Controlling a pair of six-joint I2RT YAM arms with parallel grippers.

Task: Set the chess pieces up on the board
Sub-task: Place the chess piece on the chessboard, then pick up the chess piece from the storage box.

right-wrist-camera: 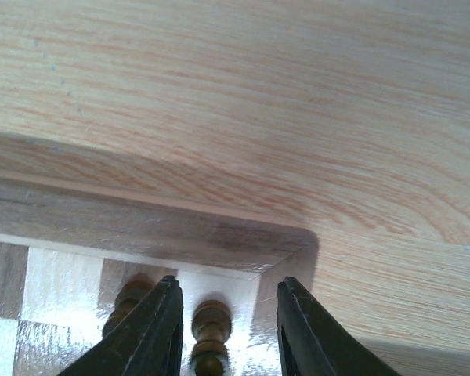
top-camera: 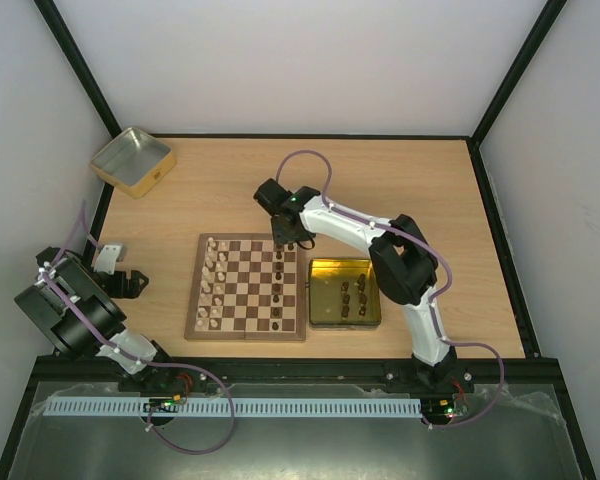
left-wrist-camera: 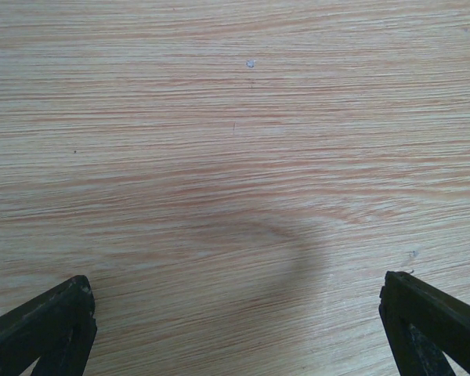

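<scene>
The board [top-camera: 246, 335] lies mid-table. Pale cream pieces [top-camera: 212, 280] stand in its two left columns. Dark brown pieces [top-camera: 280, 285] stand in a column near its right side. My right gripper [top-camera: 290, 243] hangs over the board's far right corner. In the right wrist view the right gripper [right-wrist-camera: 229, 286] is open, and a dark piece [right-wrist-camera: 210, 333] stands upright on the corner square between the jaws, close to the left finger. A second dark piece [right-wrist-camera: 129, 301] stands just left of that finger. My left gripper [top-camera: 123, 275] is open over bare table [left-wrist-camera: 235, 280].
A yellow-gold tin [top-camera: 345, 264] holding several dark pieces sits right of the board. A square tin [top-camera: 132, 160] sits at the back left corner. Black frame posts and white walls bound the table.
</scene>
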